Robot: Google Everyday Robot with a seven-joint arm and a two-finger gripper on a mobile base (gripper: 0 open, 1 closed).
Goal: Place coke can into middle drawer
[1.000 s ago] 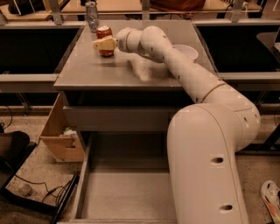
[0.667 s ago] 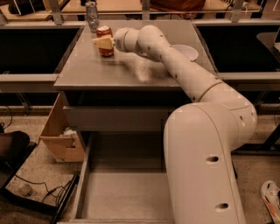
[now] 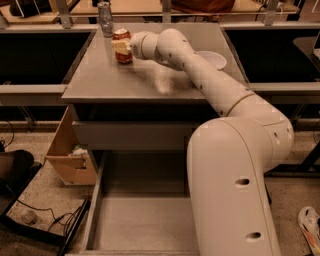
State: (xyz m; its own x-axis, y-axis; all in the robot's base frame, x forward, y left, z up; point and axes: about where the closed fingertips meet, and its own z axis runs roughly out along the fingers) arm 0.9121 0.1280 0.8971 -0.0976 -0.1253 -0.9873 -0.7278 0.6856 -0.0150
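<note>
a large white robot arm [image 3: 235, 165] fills the near right and reaches to the far left of a grey cabinet top [image 3: 130, 80]. below it, the middle drawer [image 3: 145, 220] stands pulled out. a white bowl [image 3: 215, 60] sits far right. the gripper [image 3: 120, 45] is closing around the upright coke can [image 3: 123, 56], near a silvery can [image 3: 105, 12]

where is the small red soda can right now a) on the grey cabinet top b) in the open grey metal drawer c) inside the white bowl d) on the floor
a: the small red soda can stands upright on the grey cabinet top, with the end effector right at it.
</note>
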